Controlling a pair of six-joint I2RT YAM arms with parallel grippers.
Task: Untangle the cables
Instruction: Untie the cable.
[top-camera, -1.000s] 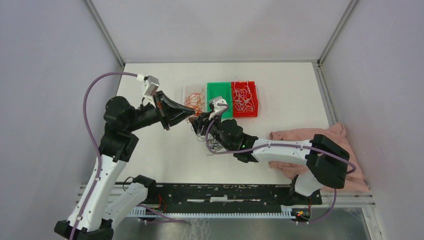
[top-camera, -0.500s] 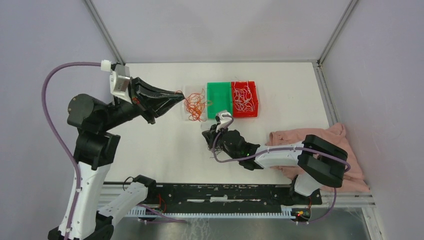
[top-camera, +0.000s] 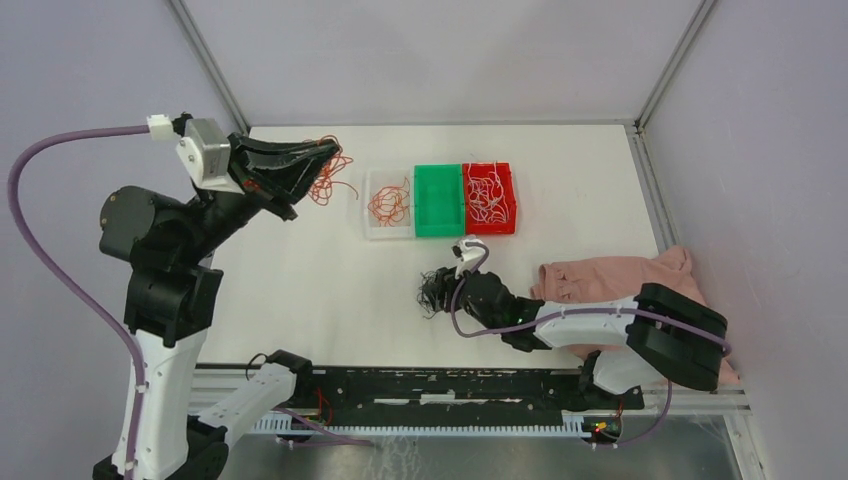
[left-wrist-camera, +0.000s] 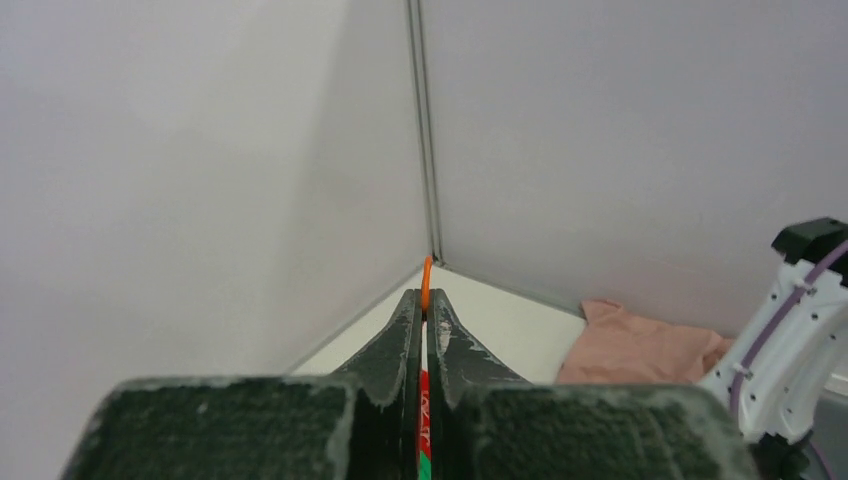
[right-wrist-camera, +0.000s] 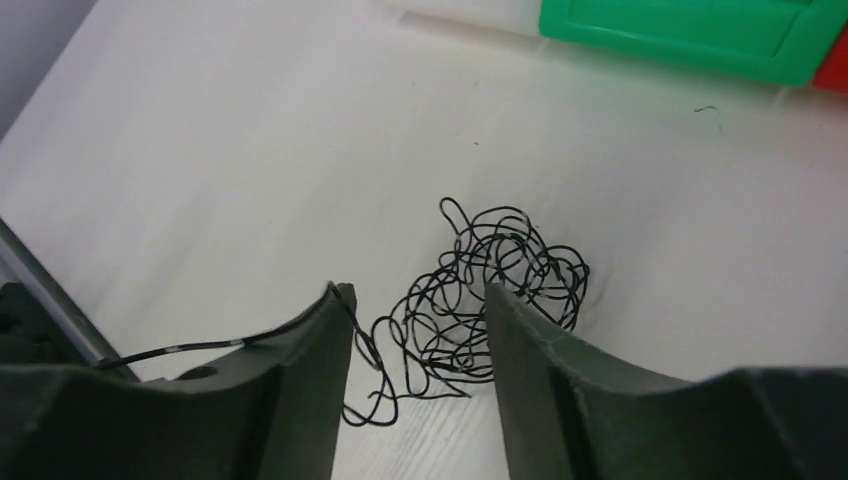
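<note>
One black tangle (top-camera: 434, 291) lay on the surface (top-camera: 300, 290), on the near side of the green tray (top-camera: 438, 200). It sat directly ahead of the right claw (right-wrist-camera: 415, 300), its near loops between the half-open fingers, ungripped. It was a rounded clump with no clear long axis, and the right arm was much the nearer. One orange bunch (top-camera: 325, 180) hung left of that tray, pinched in the closed, raised left claw (left-wrist-camera: 424, 300).

Trays counted three, touching in a row:
- clear tray (top-camera: 390, 236), holding orange wires
- green tray
- red tray (top-camera: 490, 231), holding white wires

One pink cloth (top-camera: 600, 272) lay to the right.
</note>
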